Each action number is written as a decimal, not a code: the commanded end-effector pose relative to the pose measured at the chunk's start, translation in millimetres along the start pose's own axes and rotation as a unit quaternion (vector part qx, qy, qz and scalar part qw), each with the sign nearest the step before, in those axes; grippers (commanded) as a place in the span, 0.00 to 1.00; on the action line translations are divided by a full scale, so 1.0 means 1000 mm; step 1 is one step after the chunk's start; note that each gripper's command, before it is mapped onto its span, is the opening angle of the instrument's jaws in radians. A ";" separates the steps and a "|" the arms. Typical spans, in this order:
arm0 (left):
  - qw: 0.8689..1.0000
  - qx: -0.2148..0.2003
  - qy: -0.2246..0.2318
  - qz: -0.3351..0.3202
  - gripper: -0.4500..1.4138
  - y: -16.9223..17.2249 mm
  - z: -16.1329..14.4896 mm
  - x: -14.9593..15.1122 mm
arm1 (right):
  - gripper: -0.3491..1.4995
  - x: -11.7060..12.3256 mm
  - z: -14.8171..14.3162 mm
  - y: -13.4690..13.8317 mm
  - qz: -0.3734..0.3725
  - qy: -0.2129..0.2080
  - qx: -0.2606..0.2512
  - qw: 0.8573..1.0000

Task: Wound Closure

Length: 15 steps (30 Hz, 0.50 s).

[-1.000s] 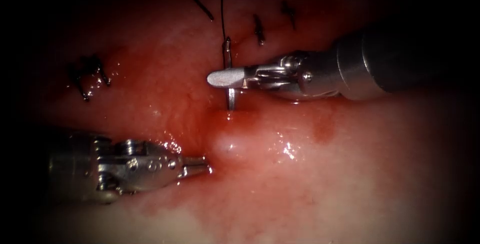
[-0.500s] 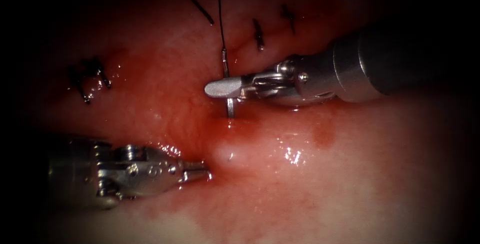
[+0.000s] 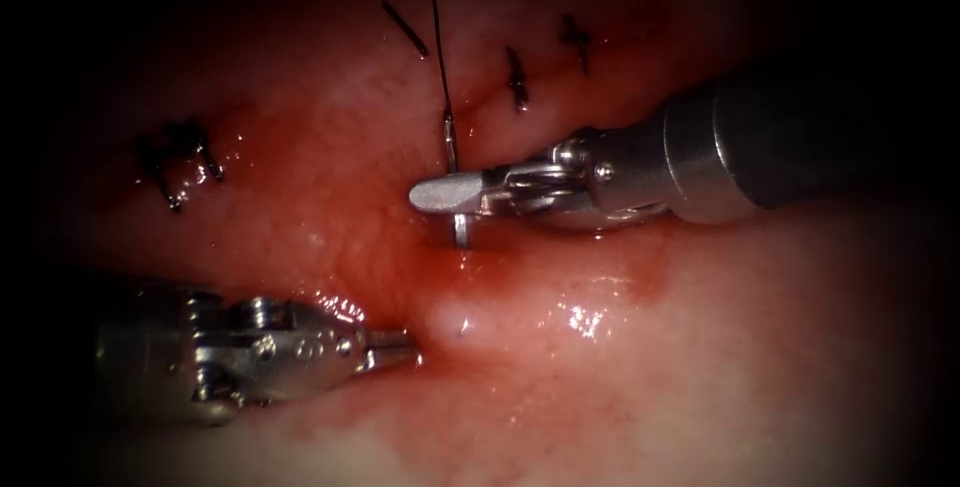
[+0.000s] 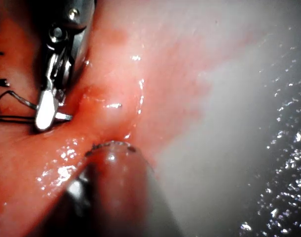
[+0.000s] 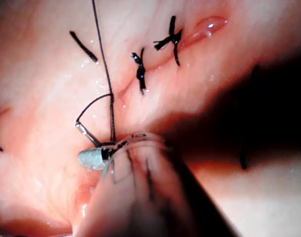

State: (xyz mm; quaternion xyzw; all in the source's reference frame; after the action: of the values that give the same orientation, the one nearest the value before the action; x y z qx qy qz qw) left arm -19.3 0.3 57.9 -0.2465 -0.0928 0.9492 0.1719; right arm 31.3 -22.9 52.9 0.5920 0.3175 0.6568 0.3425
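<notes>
Endoscope view: two tools, right pincer clamping one needle entering tissue.

Endoscope view: dim, heavy dark vignette all round, light pooled at centre; specular glints on wet tissue toward 5 o'clock. Left wrist view: bright, washed out; near tool shaft blurred. Right wrist view: strongly lit, deep shadow across the tissue, near shaft out of focus.
</notes>
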 end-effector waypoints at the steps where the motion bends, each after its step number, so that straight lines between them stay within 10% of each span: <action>1: 1.000 -0.002 0.000 0.000 0.25 0.0010 0.0008 -0.0001 | 0.00 -0.0010 0.0005 0.0005 0.000 -0.003 0.001 1.000; 15: 1.000 -0.002 0.000 0.000 0.25 0.0009 0.0007 -0.0001 | 0.00 -0.0030 0.0003 0.0002 0.001 -0.010 -0.001 1.000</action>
State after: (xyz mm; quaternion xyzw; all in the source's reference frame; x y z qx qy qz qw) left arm -19.2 0.4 57.9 -0.2465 -0.0931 0.9492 0.1720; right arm 31.2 -24.7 51.1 0.5982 0.3135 0.6517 0.3452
